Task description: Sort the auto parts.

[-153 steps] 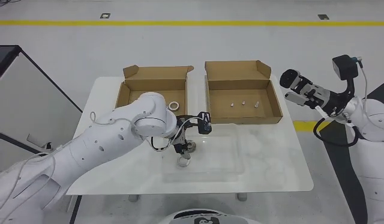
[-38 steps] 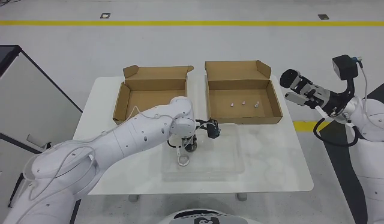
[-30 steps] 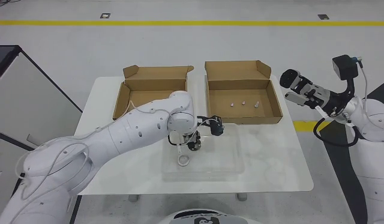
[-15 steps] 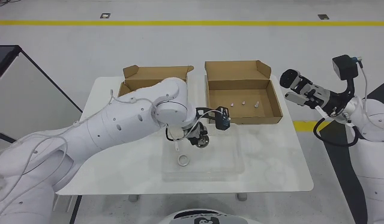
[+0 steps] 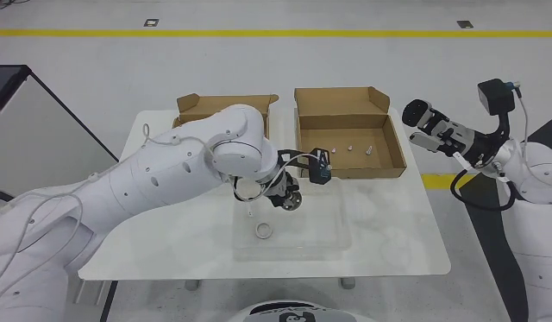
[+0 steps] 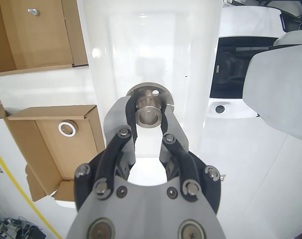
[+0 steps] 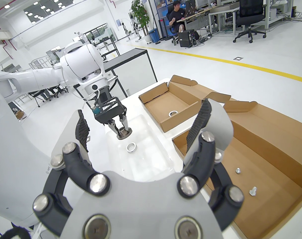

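Note:
My left gripper (image 6: 148, 108) is shut on a metal flanged bushing (image 6: 146, 118) and holds it above the clear plastic tray (image 5: 341, 236); the same bushing (image 5: 293, 203) hangs over the tray's back middle part. A small metal ring (image 5: 263, 230) lies in the tray, near its left end. My right gripper (image 7: 143, 115) is open with nothing between its fingers, raised off the table's right edge beyond the right box (image 5: 392, 149).
The left cardboard box (image 6: 48, 135) holds a white ring (image 6: 67, 129). The right cardboard box holds small bolts (image 5: 349, 148). Both boxes stand open behind the tray, flaps up. The left arm's bulk covers much of the left box in the top view.
My left gripper has moved right, away from the ring in the tray, carrying the bushing a little higher. The right arm has not moved.

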